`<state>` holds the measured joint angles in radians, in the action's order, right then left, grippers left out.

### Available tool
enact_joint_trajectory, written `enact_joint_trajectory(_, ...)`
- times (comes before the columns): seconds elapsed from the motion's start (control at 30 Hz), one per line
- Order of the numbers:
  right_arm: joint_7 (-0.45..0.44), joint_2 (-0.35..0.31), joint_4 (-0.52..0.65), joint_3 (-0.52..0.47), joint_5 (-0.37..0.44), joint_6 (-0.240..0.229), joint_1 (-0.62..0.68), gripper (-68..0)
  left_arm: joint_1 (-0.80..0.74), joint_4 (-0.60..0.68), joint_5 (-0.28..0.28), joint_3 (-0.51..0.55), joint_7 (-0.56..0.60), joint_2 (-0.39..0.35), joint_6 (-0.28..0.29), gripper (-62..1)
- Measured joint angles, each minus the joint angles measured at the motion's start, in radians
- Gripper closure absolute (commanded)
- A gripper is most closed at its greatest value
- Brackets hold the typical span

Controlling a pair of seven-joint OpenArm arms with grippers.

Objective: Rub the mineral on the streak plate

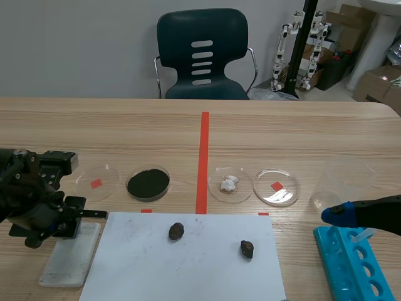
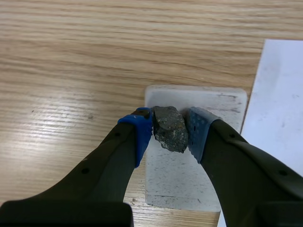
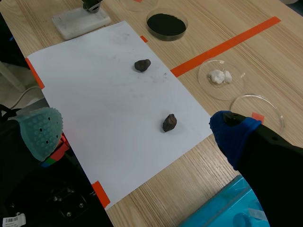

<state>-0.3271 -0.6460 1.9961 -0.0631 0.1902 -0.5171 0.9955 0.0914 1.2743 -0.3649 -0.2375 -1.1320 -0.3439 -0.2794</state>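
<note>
Left gripper (image 2: 168, 137) is clamped on the mineral (image 2: 169, 126), right over the streak plate (image 2: 189, 182) — touching or just above, can't tell. Plate's long side runs straight ahead of it. Right gripper (image 3: 135, 132) is wide open, well away from the plate.

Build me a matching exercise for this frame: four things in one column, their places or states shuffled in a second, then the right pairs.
Things
1. mineral
2. streak plate
3. right end effector
4. black powder dish

Places or states
A. open, holding nothing
B. lying under the left end effector
C. beyond the paper, left of the tape line
D. clamped in the left end effector

Pairs: 1-D, 2-B, 3-A, 4-C
</note>
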Motion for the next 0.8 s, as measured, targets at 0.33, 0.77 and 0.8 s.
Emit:
enact_joint_trajectory(0.33, 0.0, 0.0, 0.0, 0.0, 0.0, 0.0, 0.0, -67.9, -0.023, -0.001, -0.199, 0.016, 0.065, -0.026, 0.11, -14.1)
enact_joint_trajectory(0.77, 0.0, 0.0, 0.0, 0.0, 0.0, 0.0, 0.0, -67.9, -0.025, 0.007, -0.08, 0.006, 0.063, -0.004, 0.05, -14.1)
enact_joint_trajectory(0.8, 0.0, 0.0, 0.0, 0.0, 0.0, 0.0, 0.0, -67.9, -0.025, 0.01, -0.054, 0.001, 0.063, 0.003, 0.028, -14.1)
